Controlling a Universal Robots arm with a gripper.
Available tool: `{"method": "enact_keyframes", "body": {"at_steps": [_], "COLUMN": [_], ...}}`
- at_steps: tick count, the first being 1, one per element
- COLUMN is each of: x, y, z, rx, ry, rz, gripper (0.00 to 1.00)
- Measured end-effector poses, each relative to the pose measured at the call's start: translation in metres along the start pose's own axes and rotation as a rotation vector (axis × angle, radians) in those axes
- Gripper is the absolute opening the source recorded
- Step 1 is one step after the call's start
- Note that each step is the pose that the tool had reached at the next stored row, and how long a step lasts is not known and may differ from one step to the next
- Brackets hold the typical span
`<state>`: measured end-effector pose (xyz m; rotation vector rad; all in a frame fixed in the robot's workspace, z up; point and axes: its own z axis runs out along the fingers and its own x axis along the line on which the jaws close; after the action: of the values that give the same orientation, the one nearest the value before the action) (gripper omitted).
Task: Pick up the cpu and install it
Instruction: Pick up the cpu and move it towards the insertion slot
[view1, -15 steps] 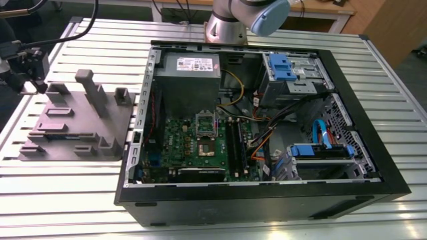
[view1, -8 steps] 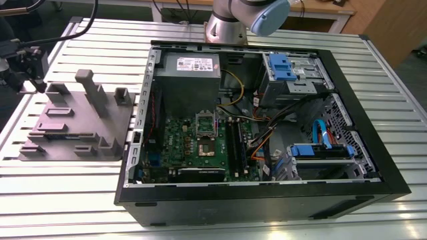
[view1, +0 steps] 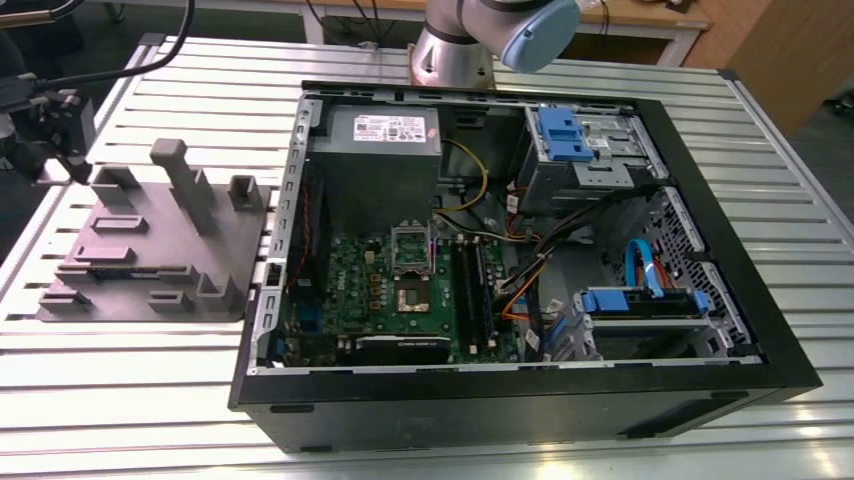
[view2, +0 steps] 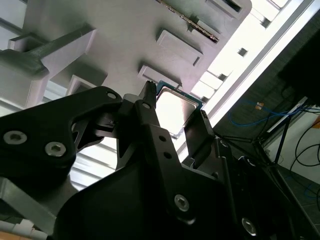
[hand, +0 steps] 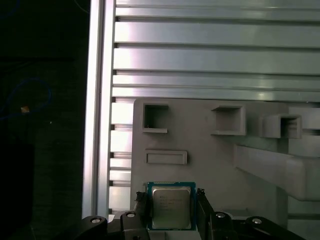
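The cpu (hand: 171, 209), a small square chip with a silver-grey top and a green rim, sits between the two black fingers (hand: 141, 206) of my gripper (hand: 171, 200). The fingers press on its opposite edges. The second wrist view shows the same cpu (view2: 174, 107) clamped in the gripper (view2: 175, 102), held above the grey fixture block (view2: 125, 35). In the exterior view the gripper (view1: 70, 165) hangs over the far corner of the grey fixture block (view1: 174, 250), at the exterior view's left. The green motherboard (view1: 387, 320) lies inside the open case, its metal socket frame (view1: 411, 270) standing open.
The black computer case (view1: 534, 400) lies open on the slatted aluminium table (view1: 134, 400). Inside are a grey power supply (view1: 384, 130), blue drive brackets (view1: 567, 130), orange and blue cables (view1: 534, 280). Raised posts (view1: 180, 180) stand on the fixture block. The arm's base (view1: 461, 50) is behind the case.
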<state>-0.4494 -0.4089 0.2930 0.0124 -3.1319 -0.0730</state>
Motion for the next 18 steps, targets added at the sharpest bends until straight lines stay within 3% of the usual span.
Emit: {"method": "enact_keyframes", "body": {"at_steps": [18], "x": [0.0001], "y": [0.0002], "z": [-0.0048], "rx": [0.0000], "ry": [0.0000], "rz": [0.000], "gripper": [0.47]}}
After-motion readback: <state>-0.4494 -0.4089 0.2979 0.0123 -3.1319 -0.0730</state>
